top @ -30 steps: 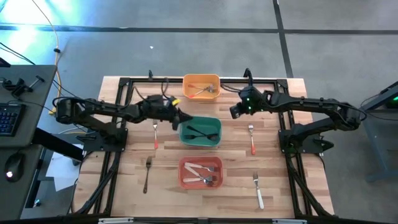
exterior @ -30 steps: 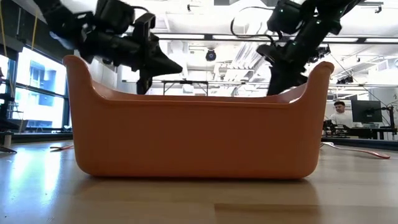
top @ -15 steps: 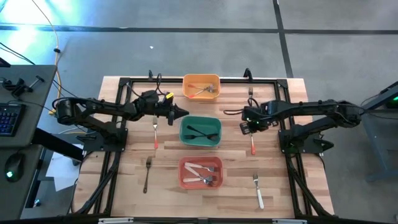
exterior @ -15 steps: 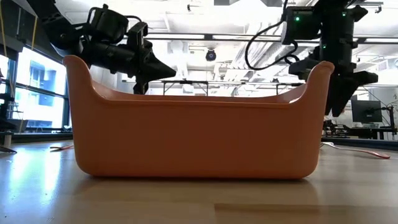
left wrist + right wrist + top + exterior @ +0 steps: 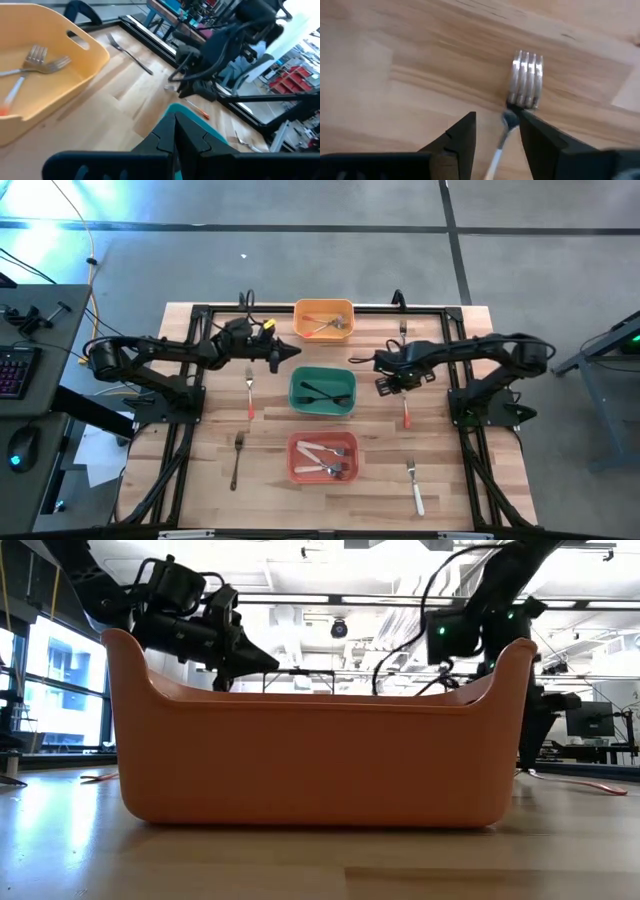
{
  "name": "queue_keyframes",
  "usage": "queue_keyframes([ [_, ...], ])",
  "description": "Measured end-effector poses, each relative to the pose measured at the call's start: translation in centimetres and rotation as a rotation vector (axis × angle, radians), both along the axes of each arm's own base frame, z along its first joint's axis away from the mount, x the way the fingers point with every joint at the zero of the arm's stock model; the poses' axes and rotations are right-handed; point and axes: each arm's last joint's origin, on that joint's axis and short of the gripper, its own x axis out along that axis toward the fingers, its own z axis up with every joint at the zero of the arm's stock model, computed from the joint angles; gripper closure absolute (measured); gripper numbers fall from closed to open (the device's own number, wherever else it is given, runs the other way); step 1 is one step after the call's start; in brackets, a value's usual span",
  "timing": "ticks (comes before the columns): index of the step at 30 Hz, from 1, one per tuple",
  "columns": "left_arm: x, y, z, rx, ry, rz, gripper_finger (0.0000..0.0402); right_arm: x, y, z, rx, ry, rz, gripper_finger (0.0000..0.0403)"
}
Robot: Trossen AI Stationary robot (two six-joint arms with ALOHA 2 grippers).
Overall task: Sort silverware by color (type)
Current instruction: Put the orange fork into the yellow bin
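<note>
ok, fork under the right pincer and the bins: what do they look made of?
Fork: the head looks like polished metal, with bright glints on the tines; the red-orange handle is probably plastic. Orange bin, green bin and red bin: likely moulded plastic, with solid colour, rounded corners and a smooth satin wall in the low view. The table is light wood with visible grain.

- Three bins in a row down the table's [image 5: 470, 480] middle: far bin [image 5: 323, 319], middle bin [image 5: 322, 391], near bin [image 5: 322, 458].
- Forks lie in each.
- Loose forks lie on either side.
</note>
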Motion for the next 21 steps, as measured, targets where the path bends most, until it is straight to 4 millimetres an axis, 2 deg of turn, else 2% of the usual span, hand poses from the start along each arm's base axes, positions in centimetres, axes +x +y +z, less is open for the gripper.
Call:
queue_keyframes([
  [7,-0.3,0.7,0.0,0.021,0.003,0.025,0.0401,0.4,-0.1,-1.4,0.006,0.078,-0.021,0.0277],
  [14,-0.6,1.1,0.0,0.051,0.007,0.036,0.0401,0.0,-0.1,-1.1,-0.019,0.084,-0.053,0.03],
  [21,-0.6,1.1,0.0,0.061,0.012,0.033,0.0401,-0.8,0.1,-0.2,-0.02,0.089,-0.073,0.0281],
])
